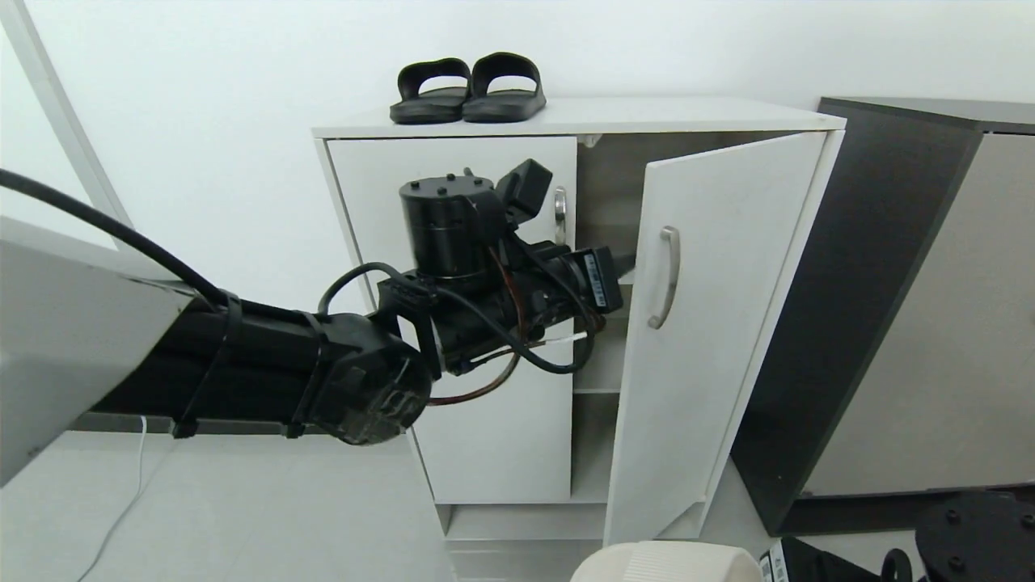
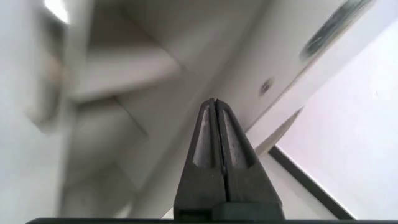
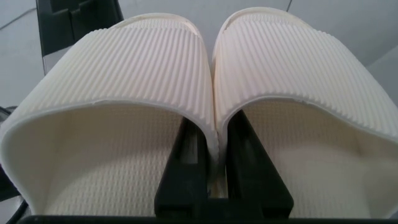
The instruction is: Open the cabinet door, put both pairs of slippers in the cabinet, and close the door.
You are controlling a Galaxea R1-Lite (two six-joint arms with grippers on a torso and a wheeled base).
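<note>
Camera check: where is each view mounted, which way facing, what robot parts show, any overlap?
Head view: on the head, facing forward-down at the cabinet, right door open; left arm crosses it.
Left wrist view: on that wrist, along the shut left tool into the open cabinet.
Right wrist view: on that wrist, along the right tool clamping the cream slippers.
Shared: head and left wrist both see the cabinet.

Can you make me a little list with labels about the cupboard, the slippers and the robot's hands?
cabinet: white, right door swung open, left door shut
black slippers: side by side on top of the cabinet
cream slippers: pair pinched by the right gripper, not in the cabinet yet
left gripper: shut, empty, at the cabinet's opening
</note>
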